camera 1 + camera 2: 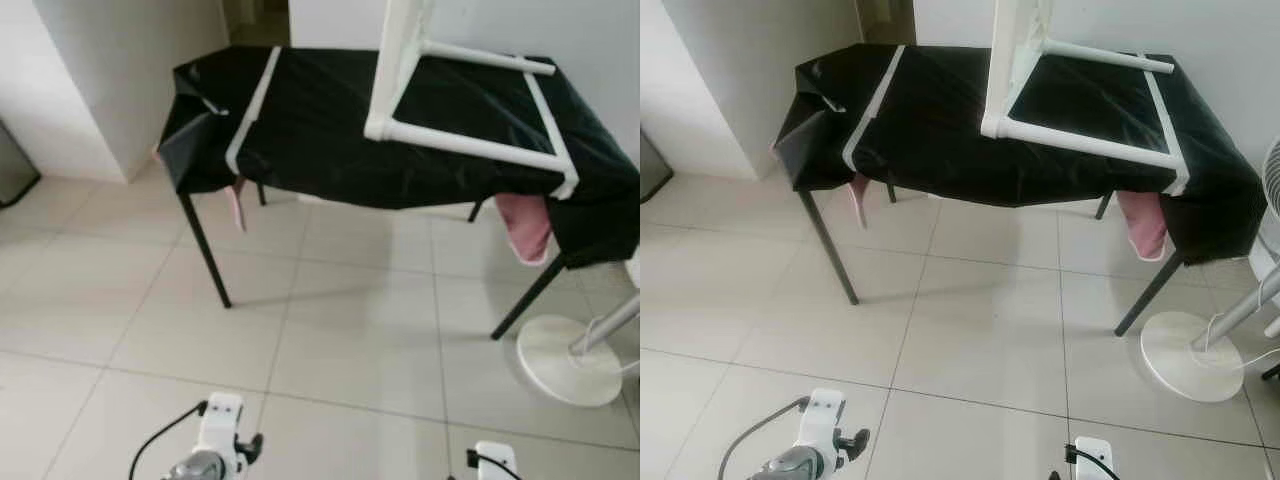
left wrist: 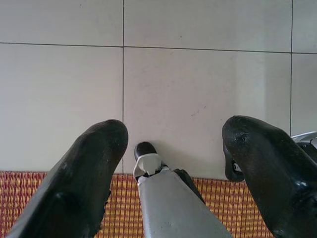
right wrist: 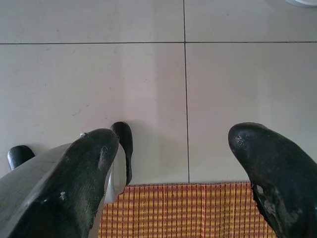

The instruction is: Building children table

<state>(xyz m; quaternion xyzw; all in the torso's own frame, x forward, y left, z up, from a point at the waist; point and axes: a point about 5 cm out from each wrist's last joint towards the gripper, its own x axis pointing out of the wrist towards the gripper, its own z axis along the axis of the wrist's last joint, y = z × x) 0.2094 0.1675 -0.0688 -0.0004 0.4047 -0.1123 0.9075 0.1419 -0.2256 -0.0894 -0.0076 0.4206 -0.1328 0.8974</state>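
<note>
Both arms hang low over the tiled floor (image 1: pixel 350 340): the left gripper (image 2: pixel 173 148) and the right gripper (image 3: pixel 173 153) have their jaws apart, holding nothing, above a red-yellow woven mat (image 3: pixel 188 208). At 12 o'clock stands the black-covered table (image 1: pixel 320 120), carrying the white children table frame (image 1: pixel 450 110) toward 1 o'clock. A fan base (image 1: pixel 565 360) sits at 4 o'clock.

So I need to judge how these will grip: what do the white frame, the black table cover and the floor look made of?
White frame: looks like painted wood or plastic, with smooth, round white bars; I can't tell which.
Black table cover: thin plastic sheet or coated cloth, going by its slight sheen and draped, creased edges.
Floor: glazed ceramic tile, pale and glossy with grout lines.
</note>
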